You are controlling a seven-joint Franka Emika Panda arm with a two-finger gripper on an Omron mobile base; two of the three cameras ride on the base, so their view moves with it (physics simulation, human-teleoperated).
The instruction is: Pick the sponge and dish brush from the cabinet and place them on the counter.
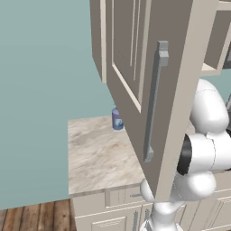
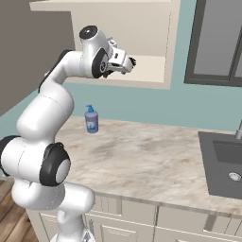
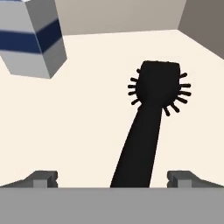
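The black dish brush (image 3: 153, 100) lies on the cream shelf of the cabinet (image 2: 146, 71), round bristled head away from me. Its handle runs back between my fingertips (image 3: 43, 178). My gripper (image 3: 113, 179) is open, with one finger on each side of the handle and clear gaps between. A pale grey block with a dark blue band, the sponge (image 3: 33, 37), sits on the same shelf at the upper left of the hand view. In the right base view my gripper (image 2: 126, 60) reaches into the open cabinet above the marbled counter (image 2: 142, 156).
The cabinet door (image 1: 149, 90) hangs open with its grey bar handle (image 1: 155, 99), close to my arm. A blue soap bottle (image 2: 91, 119) stands on the counter by the wall. A dark sink (image 2: 224, 165) lies at the right, under a window (image 2: 217, 42).
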